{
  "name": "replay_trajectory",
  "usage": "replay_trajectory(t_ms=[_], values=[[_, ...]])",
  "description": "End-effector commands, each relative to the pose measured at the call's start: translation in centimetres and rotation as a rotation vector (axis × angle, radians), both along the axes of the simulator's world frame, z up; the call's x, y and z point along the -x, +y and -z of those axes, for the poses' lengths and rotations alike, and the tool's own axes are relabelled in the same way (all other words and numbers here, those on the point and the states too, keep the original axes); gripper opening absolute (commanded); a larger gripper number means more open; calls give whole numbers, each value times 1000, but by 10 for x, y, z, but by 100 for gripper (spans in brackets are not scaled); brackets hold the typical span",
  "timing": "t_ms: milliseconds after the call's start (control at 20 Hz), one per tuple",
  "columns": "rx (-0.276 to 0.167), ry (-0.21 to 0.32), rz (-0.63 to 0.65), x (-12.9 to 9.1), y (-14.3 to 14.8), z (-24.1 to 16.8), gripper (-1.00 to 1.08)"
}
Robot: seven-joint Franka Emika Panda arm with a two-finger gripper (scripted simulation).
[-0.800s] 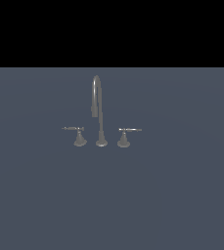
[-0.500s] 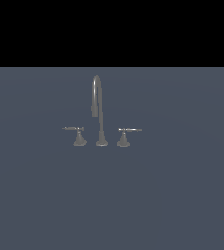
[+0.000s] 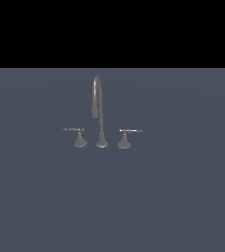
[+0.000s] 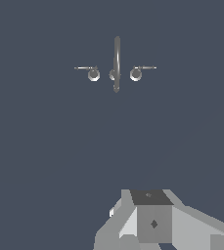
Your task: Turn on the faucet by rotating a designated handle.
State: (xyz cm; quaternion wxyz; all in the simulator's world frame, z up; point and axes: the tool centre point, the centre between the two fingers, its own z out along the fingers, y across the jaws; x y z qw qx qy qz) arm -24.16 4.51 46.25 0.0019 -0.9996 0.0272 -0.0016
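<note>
Nothing has moved since the earlier frames: the faucet and both levers stand just as they did in the exterior view, and no arm has entered that view.

Nearest, in the wrist view, only the grey blocky body of the pincer (image 4: 152, 222) shows at the picture's edge. Its fingertips are cut off, so I cannot tell whether it is spread or pressed together. It holds nothing that can be seen, and it is well apart from the fixtures.

Beyond it lies the flat, dark blue-grey surface (image 3: 182, 197), which carries the fixtures.

Farther off stands the faucet (image 3: 98, 110), a thin grey gooseneck tube rising upright from a small round base and arching over so that its open end hangs on the exterior view's left of the stem. In the wrist view the faucet (image 4: 116, 63) is seen from above as a narrow bar.

The handle (image 3: 76, 134) stands just beside the spout base, on the exterior view's left. It is a flared cone with a thin straight bar that points away from the spout, toward the exterior view's left. It appears in the wrist view too (image 4: 89, 71).

The twin lever (image 3: 127, 135) stands on the opposite side of the spout, its bar pointing toward the exterior view's right.
</note>
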Motion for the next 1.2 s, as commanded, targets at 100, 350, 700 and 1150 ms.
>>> replay_trajectory(t_ms=[100,350,700,1150], values=[[0,1,73,-6,15,19,-100],[-1,1,176,-17,35,45,-100],[-2,2,322,-36,62,82,-100],[-5,4,507,-67,92,130,-100]])
